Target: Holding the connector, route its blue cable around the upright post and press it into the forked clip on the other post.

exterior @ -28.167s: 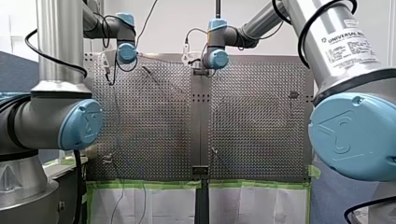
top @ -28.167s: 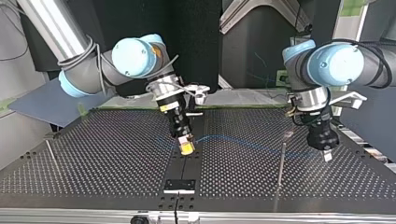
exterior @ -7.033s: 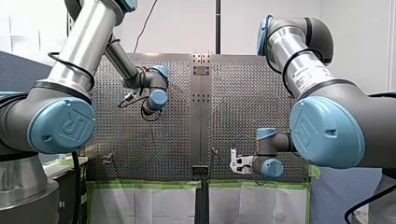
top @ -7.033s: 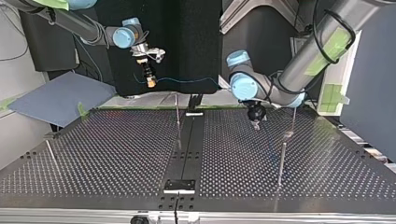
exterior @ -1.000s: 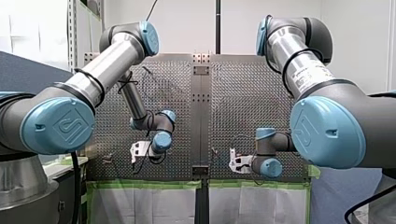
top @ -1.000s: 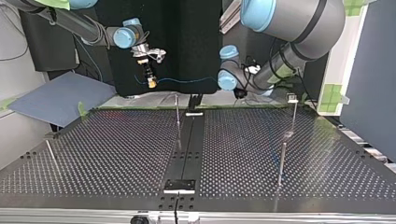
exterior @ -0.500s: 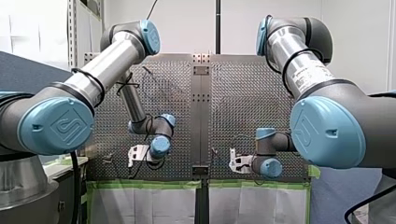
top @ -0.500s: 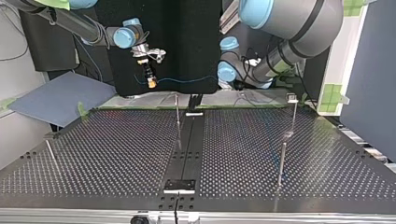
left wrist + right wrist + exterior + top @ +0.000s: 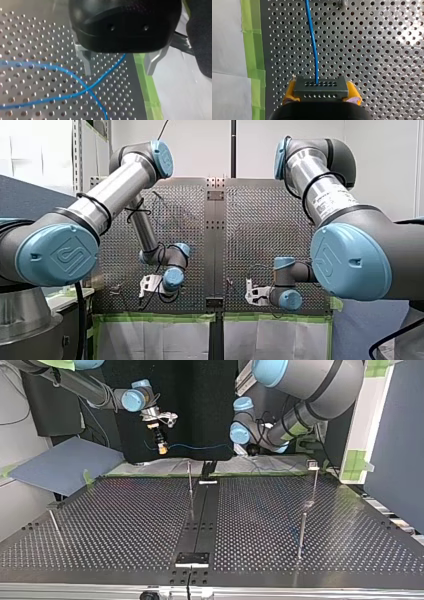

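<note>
So far only the holding part looks done. In the top view, at about ten o'clock, my right gripper (image 9: 161,450) hangs above the far edge of the table (image 9: 125,525). Its wrist view shows the yellow pads (image 9: 289,93) pinched tight on the black connector (image 9: 320,87), with the blue cable (image 9: 312,42) running straight out ahead of it. From there the cable stretches level through the air toward twelve o'clock, passing above the top of the thin upright post (image 9: 190,485) near the table's middle, with no bend round it that I can see. Just past twelve o'clock my left gripper (image 9: 252,450) sits low by the table's far edge. Its own view shows the two metal fingers (image 9: 87,62) spread wide and holding nothing, while loose loops of cable cross on the table beneath them. Further right, at about two o'clock, the forked clip (image 9: 313,464) on its post stands well apart from the cable, with nothing in it that I can make out. I judge that the wrap round the post and the press into the clip are both left to do, and that the slack under my left gripper probably needs taking up first.
</note>
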